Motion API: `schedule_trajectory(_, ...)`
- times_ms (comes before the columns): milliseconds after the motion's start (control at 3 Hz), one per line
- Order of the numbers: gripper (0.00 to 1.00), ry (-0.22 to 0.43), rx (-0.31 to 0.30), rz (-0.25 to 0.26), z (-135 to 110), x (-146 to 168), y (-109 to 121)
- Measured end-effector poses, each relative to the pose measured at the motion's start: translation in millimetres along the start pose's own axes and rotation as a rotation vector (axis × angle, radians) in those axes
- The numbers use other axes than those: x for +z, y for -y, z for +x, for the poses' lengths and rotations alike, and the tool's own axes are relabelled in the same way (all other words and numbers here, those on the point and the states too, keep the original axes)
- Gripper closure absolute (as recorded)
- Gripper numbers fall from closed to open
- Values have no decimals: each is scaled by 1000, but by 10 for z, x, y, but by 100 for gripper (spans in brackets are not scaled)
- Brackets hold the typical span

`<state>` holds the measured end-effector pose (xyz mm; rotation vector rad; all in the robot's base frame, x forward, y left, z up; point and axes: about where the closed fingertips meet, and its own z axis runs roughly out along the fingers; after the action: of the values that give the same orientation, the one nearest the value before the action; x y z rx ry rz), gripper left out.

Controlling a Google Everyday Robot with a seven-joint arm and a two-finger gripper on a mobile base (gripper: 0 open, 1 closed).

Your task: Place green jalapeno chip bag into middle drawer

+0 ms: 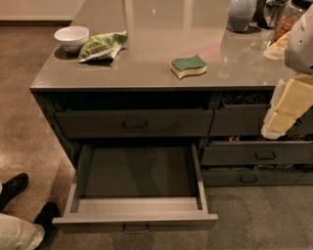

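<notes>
chip bag (102, 46) on bench (146, 29) right of bowl (71, 37) | sponge (188, 67) mid-bench | middle drawer (139, 178) open below | gripper (281, 117) far right

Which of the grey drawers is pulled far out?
The wide middle drawer, lower left, its whole tray showing. The gripper hangs at the right edge.

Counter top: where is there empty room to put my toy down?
The counter is bare between the chip bag and the sponge, and behind the sponge. The open middle drawer holds nothing. Crowded: the bowl corner and the jars at back right. The gripper hangs by the right drawers.
</notes>
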<state>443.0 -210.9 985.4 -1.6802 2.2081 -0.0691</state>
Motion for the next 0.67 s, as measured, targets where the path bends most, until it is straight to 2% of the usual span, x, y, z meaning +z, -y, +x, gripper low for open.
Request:
schedule_trajectory(333, 0, 128, 52, 8, -361, 28, 185)
schedule_trajectory(667, 0, 390, 160, 16, -1172, 74, 509)
